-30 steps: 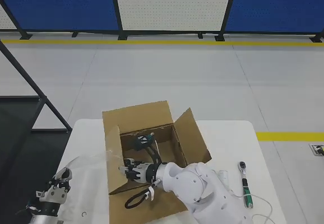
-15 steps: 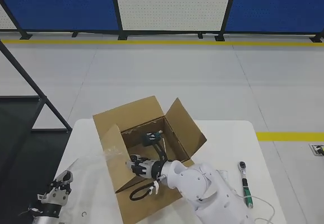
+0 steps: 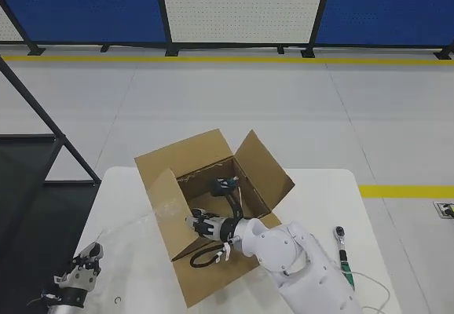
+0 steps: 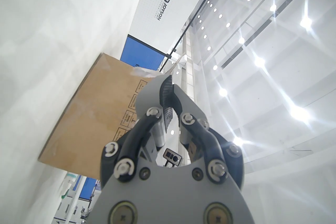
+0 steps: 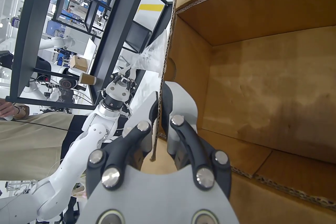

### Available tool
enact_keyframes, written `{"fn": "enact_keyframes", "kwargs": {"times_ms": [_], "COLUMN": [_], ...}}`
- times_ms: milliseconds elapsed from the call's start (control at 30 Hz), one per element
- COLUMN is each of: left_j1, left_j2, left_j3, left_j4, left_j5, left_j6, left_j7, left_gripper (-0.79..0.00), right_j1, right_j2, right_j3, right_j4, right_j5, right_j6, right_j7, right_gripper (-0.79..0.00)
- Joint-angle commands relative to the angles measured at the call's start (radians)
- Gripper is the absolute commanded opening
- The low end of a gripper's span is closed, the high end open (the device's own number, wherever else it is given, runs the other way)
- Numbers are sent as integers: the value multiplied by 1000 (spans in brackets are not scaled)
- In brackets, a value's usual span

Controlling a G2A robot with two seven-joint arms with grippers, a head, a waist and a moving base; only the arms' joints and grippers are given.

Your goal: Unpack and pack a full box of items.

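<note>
The cardboard box (image 3: 188,157) is sitting open on the white table (image 3: 321,196), flaps spread; the right gripper (image 5: 160,101) is pinching 1 flap's edge; the left gripper (image 4: 167,84) is nipping a clear plastic sheet (image 5: 152,54) reaching to the box; a ratchet (image 3: 343,255) is lying well apart.

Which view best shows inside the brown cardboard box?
The right wrist view: it looks into the brown cardboard box, inner walls plain. The top view sees the opening partly blocked; the left wrist view, one outer wall.

The right arm (image 3: 278,251) hides part of the box (image 3: 186,157) floor.
</note>
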Motion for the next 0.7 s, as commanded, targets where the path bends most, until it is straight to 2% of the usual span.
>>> {"fn": "enact_keyframes", "kwargs": {"times_ms": [0,667], "left_j1": [1,13], "left_j2": [-1,-11], "left_j3": [1,1], "left_j4": [3,33], "left_j5": [1,-5], "left_j6": [-2,-19], "left_j7": [3,16], "left_gripper": [-785,-785], "right_j1": [-5,-13], "right_j2": [2,3], "right_j3": [10,39], "right_j4": [-1,17], "right_j5": [3,28], "right_j6": [-2,-38], "right_j7": [-5,-36], "right_gripper": [-785,-785]}}
